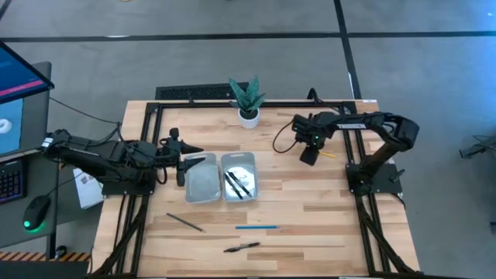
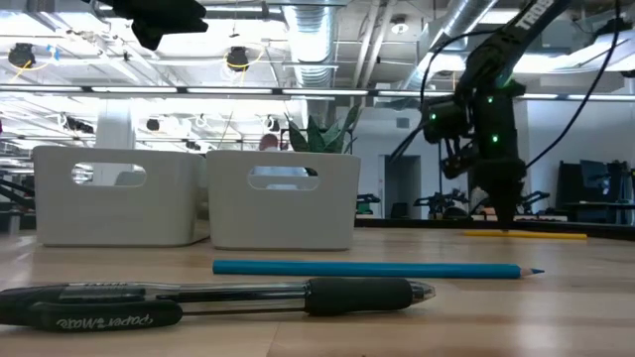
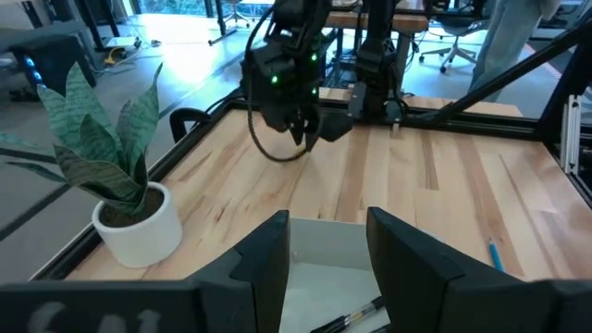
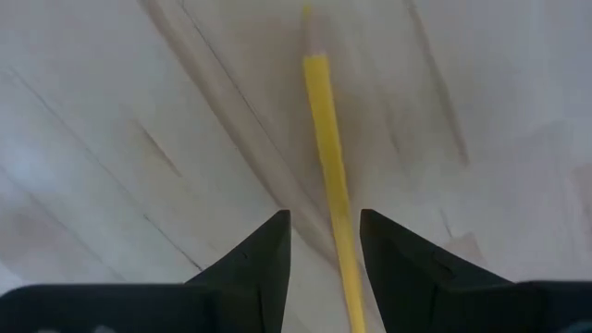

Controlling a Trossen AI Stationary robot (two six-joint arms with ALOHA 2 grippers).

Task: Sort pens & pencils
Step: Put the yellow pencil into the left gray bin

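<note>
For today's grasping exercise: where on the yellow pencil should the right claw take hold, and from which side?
Grip the yellow pencil mid-shaft, coming straight down from above. It lies flat on the table, thin and straight, so only its two long sides can be pinched. The right claw hangs open, straddling it already.

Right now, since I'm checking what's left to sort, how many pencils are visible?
3. The yellow pencil lies between the right gripper's open fingers; the blue pencil and the grey pencil lie on the table's front part.
</note>
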